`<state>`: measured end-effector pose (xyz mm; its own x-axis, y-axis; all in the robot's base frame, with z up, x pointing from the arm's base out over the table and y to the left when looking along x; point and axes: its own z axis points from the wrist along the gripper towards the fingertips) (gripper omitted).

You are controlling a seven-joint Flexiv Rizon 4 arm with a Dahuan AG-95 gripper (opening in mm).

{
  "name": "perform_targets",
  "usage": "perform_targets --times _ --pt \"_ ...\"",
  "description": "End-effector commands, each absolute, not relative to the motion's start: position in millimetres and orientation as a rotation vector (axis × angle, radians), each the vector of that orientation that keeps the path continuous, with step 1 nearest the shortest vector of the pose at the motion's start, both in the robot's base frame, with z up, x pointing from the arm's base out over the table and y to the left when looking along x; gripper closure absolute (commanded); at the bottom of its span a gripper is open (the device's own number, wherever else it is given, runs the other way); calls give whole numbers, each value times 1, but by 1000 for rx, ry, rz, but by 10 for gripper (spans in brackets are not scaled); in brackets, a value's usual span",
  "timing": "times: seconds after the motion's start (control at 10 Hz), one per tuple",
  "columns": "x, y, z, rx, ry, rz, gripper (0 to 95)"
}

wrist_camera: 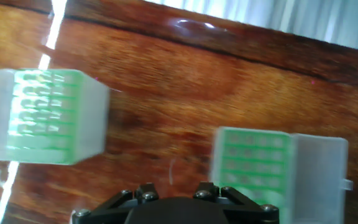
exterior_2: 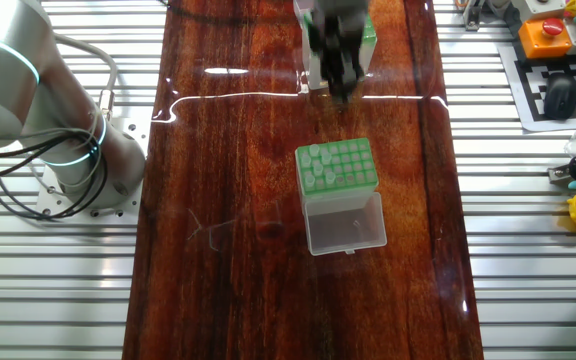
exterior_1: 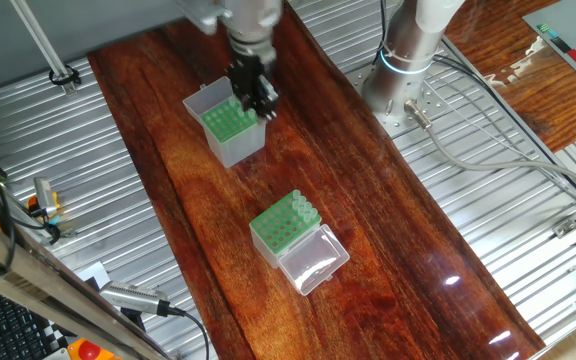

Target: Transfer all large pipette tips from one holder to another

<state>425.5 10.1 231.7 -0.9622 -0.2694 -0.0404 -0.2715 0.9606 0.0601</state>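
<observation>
The gripper (exterior_1: 256,95) hangs over the taller grey-sided holder (exterior_1: 230,128); its jaws are parted and hold nothing. The lidded holder (exterior_1: 286,228) stands well apart at five o'clock, pipette tips (exterior_1: 302,208) along one edge.

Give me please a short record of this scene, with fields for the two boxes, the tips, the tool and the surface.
taller box: grey-sided holder with green hole plate, at the far end of the table
shorter box: green-topped holder, its clear lid open flat beside it
tips: a row of large pipette tips stands along one edge of the shorter box
tool: over the taller box; partly open
surface: dark wooden table
</observation>
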Motion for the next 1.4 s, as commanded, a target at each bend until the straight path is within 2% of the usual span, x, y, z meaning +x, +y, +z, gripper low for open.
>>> perform_targets --times 0.1,0.4,0.5,0.8,0.9,1.4 --pt "423 8 232 -368 3090 121 570" --pt "423 8 232 -141 3119 77 570" --pt "424 1 229 -136 3119 72 760" --pt "425 -32 215 -163 3121 79 760" --pt "424 -33 215 -161 3122 83 570" --pt "424 -32 215 -27 3148 77 570"
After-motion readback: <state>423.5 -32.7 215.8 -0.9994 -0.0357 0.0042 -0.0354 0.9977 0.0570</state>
